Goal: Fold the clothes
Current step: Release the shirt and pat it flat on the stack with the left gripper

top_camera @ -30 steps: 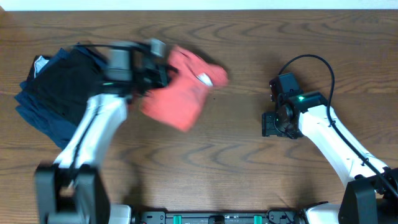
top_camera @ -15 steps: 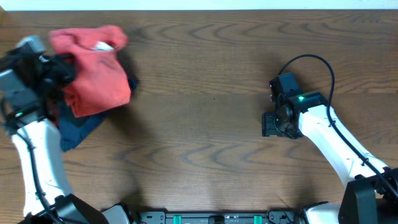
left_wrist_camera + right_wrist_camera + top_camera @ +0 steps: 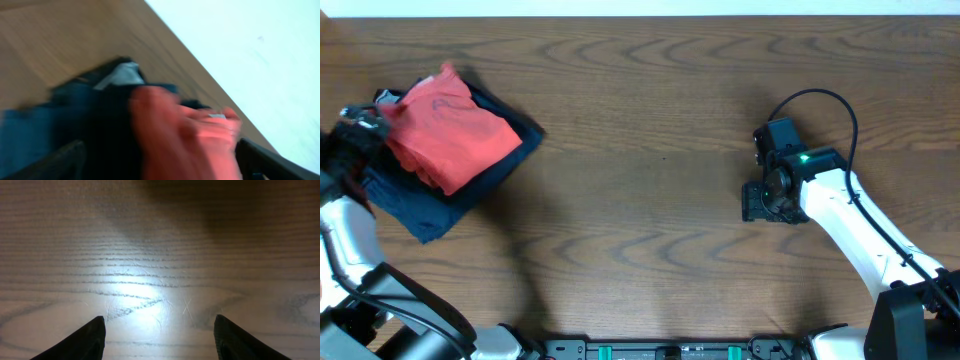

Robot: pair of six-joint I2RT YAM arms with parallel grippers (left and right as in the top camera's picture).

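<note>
T-shirt [image 3: 450,140] sits folded on navy stack [image 3: 425,212], table's far-left corner. It's light and limp, so we'd pinch a folded edge. We see left jaws and right jaws spread, empty.

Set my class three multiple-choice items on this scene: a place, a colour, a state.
1. Where does the red T-shirt lie? A centre; B on the navy garments; C far right.
2. The garments beneath it are: A white; B green; C navy.
3. The right gripper is: A open, empty; B shut on cloth; C shut, empty.
Answers: B, it rests on the pile at the table's left; C, dark blue shows around it; A, its fingers stand apart over bare wood.
</note>
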